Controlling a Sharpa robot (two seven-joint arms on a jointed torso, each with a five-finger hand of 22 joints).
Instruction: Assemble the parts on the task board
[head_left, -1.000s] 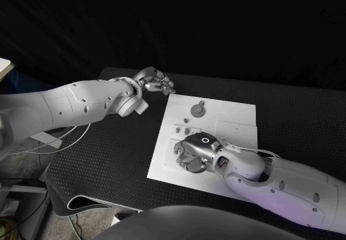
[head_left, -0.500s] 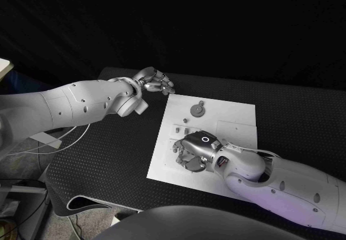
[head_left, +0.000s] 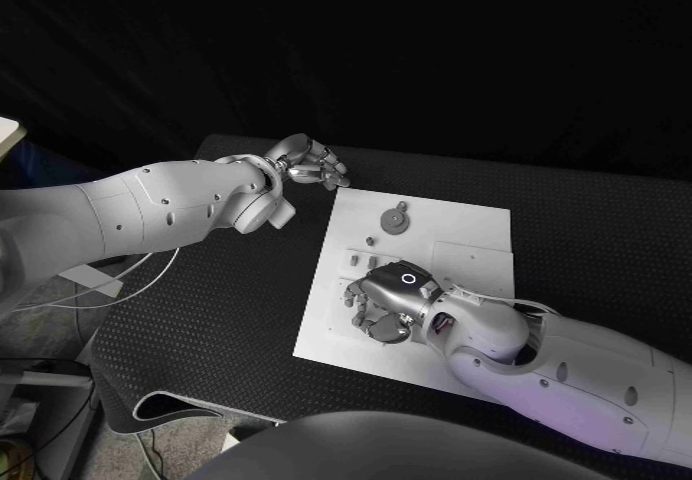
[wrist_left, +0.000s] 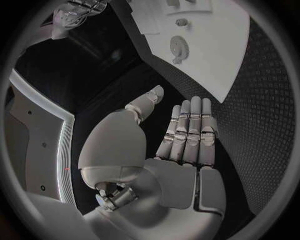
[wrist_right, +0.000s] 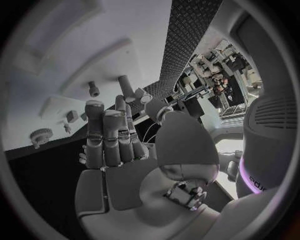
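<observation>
We see the task board (head_left: 476, 235) carrying a round part (head_left: 395, 219) at 12 o'clock, right hand (head_left: 387, 303) curled empty over its 8 o'clock corner, left hand (head_left: 307, 161) fingers straight, holding nothing, at 11 o'clock off the board.

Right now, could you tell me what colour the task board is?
White; the task board shows best in the head view.

Near-left part of the white rectangular task board (head_left: 476, 235) is blocked by the right silver many-fingered hand (head_left: 387, 300), low over the small grey pegs (wrist_right: 92, 89) w/ its white arm covering the near-right corner. Far half is more open: the round grey gear-like part (head_left: 395, 218) and a small grey peg standing there, bare white plate to its right toward the far-right corner. Left silver hand (head_left: 307, 162) sits off the board by its far-left corner, fingers straight & empty, over the black textured table (head_left: 216, 310), which is free along the board's left side.
</observation>
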